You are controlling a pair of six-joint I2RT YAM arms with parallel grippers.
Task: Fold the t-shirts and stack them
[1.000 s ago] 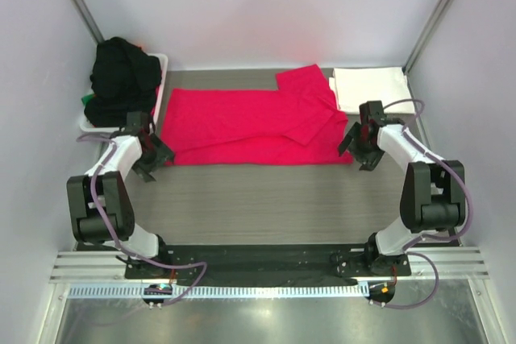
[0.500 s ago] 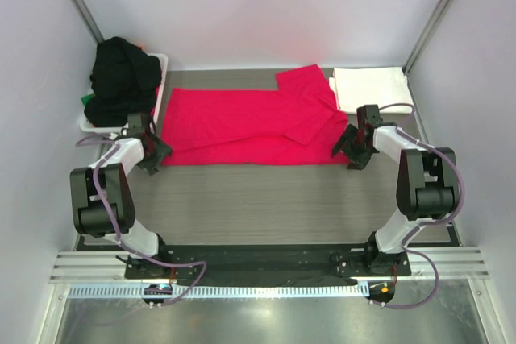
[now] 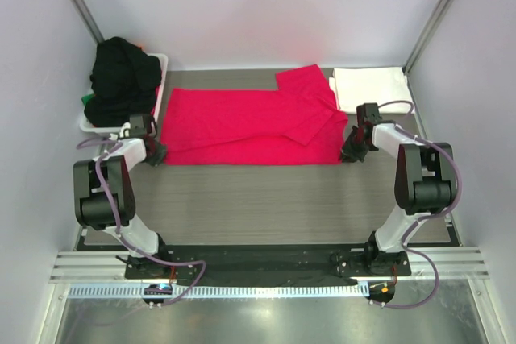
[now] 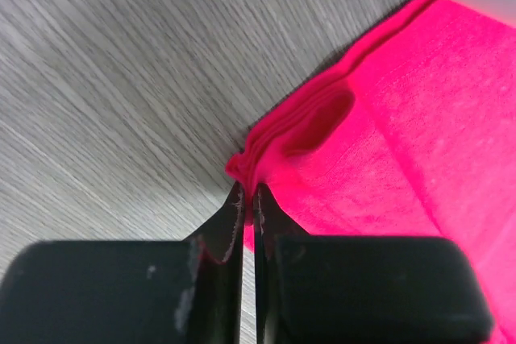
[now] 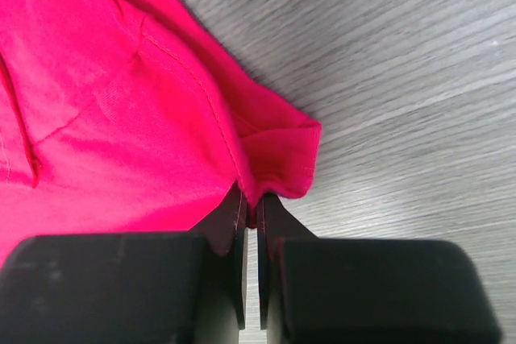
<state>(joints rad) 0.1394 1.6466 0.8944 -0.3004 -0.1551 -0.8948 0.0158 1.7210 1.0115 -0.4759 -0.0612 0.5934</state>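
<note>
**Two corners pinched**

The left pincer (image 4: 247,192) is squeezed tight on a near corner of the red shirt (image 3: 242,122). The right pincer (image 5: 251,201) grips the other near corner. The shirt lies spread flat between them on the table (image 3: 266,199).

No text, label, brand, number or sign can be read in any of the views, whether on the cloth, the arms or the bench.
</note>
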